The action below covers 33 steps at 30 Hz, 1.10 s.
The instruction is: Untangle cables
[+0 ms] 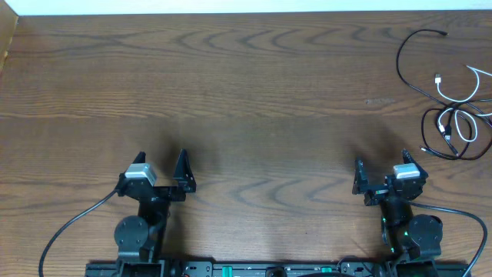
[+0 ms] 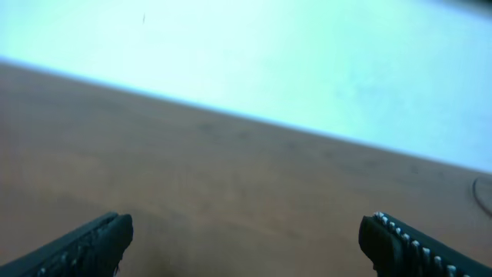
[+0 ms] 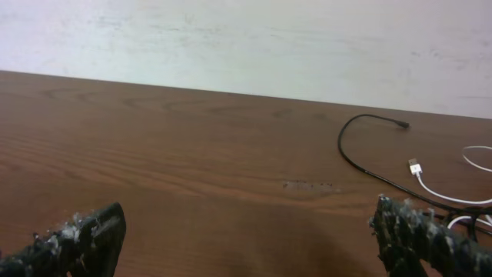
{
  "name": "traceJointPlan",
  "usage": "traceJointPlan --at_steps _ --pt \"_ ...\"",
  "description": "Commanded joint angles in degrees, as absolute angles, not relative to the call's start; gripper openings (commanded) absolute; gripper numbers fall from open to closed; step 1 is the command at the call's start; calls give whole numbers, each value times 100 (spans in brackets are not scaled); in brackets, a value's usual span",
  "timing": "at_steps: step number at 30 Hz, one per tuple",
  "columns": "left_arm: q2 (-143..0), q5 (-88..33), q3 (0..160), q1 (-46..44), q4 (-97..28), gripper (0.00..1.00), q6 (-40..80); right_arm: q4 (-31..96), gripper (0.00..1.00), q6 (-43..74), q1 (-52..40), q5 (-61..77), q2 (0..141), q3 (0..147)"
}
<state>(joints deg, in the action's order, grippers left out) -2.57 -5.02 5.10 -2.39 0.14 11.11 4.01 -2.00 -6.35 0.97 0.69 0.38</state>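
Cables heaped on worktop, ahead and to right of right claw, well apart from it. 1 cable looping farther ahead of heap. Left claw level with right claw, well to its left.

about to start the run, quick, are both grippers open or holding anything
Left gripper: open, holding nothing.
Right gripper: open, holding nothing.

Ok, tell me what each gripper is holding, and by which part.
Nothing is held. The left gripper and the right gripper are both open and empty, and the cables lie apart from them at the far right of the table.
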Motion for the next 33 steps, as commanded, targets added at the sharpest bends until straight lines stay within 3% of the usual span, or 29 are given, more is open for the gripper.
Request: traceJointPlan --at_steps 1,8,19,22,33 --pt "-3 -593 274 -215 449 99 652 429 99 -268 -696 154 27 32" --pt "-8 -532 23 -215 676 99 211 429 99 -268 -696 154 27 32" --pt "-8 -338 21 -215 172 99 -43 427 99 -268 -696 154 27 32" --pt "-8 -381 21 -217 -451 99 23 427 99 -268 -696 154 27 32" --pt "-8 -362 23 -222 -386 99 23 427 99 -268 -696 165 27 32"
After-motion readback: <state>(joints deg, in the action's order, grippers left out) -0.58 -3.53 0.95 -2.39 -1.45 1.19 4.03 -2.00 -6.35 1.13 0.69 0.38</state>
